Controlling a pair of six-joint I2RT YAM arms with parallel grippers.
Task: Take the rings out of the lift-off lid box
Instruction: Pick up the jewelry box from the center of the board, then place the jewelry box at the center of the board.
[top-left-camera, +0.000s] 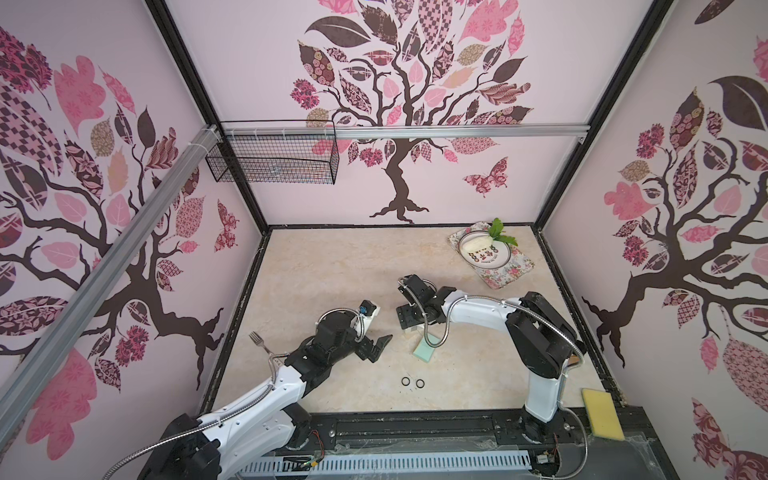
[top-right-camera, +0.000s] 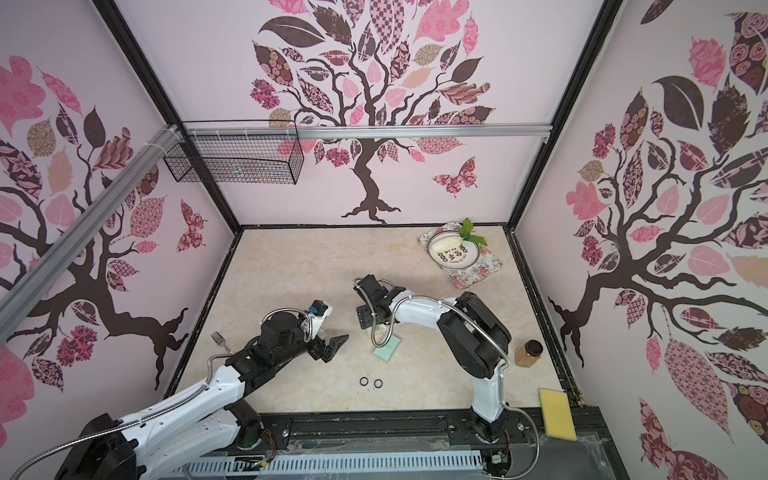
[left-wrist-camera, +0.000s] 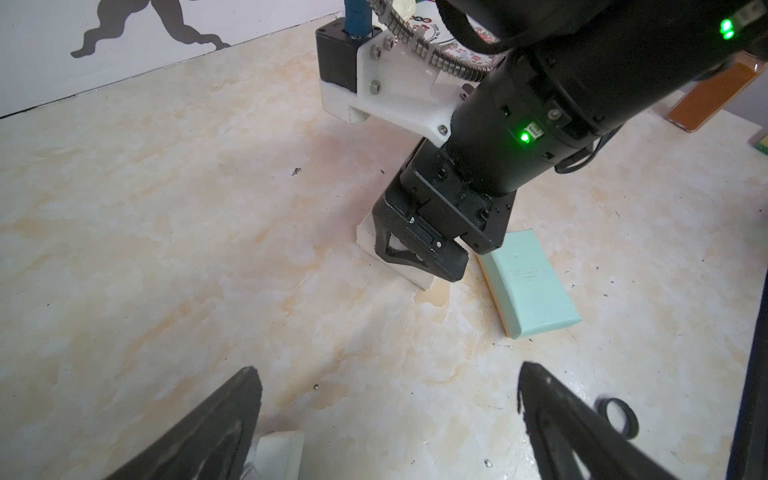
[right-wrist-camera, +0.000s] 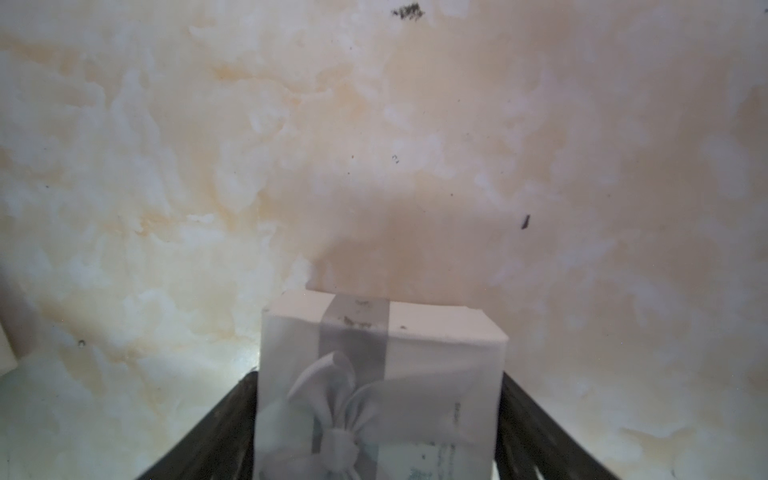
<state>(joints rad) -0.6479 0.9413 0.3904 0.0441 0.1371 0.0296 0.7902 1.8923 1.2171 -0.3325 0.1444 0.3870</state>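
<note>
The lift-off lid box (right-wrist-camera: 436, 361) looks light and crushable, so hold opposite walls gently, where the right end effector (right-wrist-camera: 377, 374) flanks it, grip unclear; the left end effector (left-wrist-camera: 388, 370) gapes empty.

- The left pincer (left-wrist-camera: 387, 374) shows two black fingers, spread wide apart over the marble table (left-wrist-camera: 166, 249).
- The right pincer (left-wrist-camera: 449, 262) reaches down onto a small white box (left-wrist-camera: 370, 239).
- A mint green box (left-wrist-camera: 532, 282) lies just beside it.
- A black ring (left-wrist-camera: 619, 417) lies flat near one left finger.
- A brown jar (left-wrist-camera: 706, 99) stands at the right.
</note>
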